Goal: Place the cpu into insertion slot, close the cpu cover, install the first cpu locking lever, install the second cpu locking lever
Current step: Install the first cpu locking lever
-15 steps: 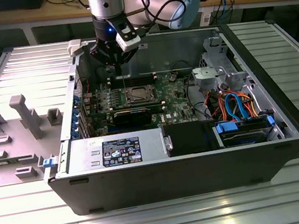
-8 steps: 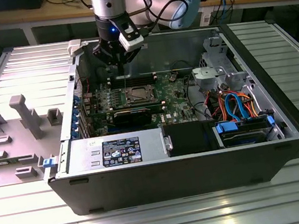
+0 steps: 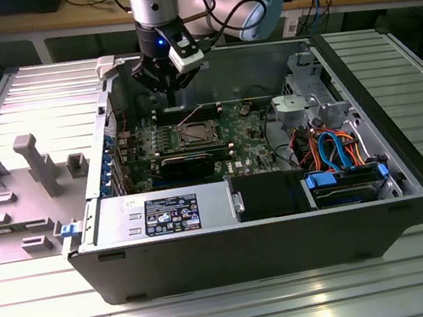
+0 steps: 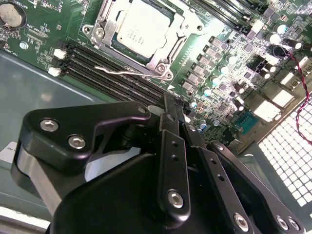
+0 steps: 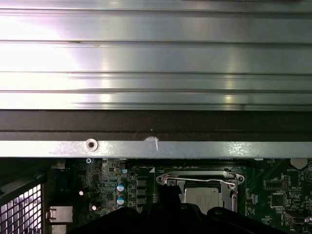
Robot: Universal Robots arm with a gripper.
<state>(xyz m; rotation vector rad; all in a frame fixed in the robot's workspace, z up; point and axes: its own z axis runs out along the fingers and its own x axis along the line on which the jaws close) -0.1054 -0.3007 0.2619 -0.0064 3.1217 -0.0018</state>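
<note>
Exterior view: my gripper (image 3: 172,92) hangs over the far part of the open computer case (image 3: 405,177), tips pointing down at the motherboard (image 3: 249,141). Fingers look pressed together, nothing between them. The insertion slot (image 3: 196,135) lies at about 5 o'clock from the tips, near but apart, toward the camera. The cpu sits in it as a pale square; I can't separate chip from frame here. A grey fixture plate (image 3: 17,187) lies well apart at 9 o'clock of the case.

Second wrist view: my black fingers (image 4: 171,119) run together to a narrow tip, closed on nothing, hovering over the long black memory slots (image 4: 112,80). The cpu (image 4: 140,30) lies flat in the socket at roughly 11 o'clock from the tip. The cpu cover (image 4: 122,51) is down around it, chip top showing through the window. One locking lever (image 4: 119,72), a thin bright wire, runs along the socket edge nearest my tip, long axis crossing my finger line at a slant. It looks not tucked under its hook, though I can't be sure.

First wrist view: case wall (image 5: 156,148) and ribbed table (image 5: 156,58) span the 12 o'clock half. The cpu (image 5: 201,196) sits in the socket at about 5 o'clock of centre, cover edge and a lever bar (image 5: 200,180) across it, just beyond my dark gripper body.

Judgement: chip seated, cover closed, lever work in hand; the lever is the nearest task part to my tip.
</note>
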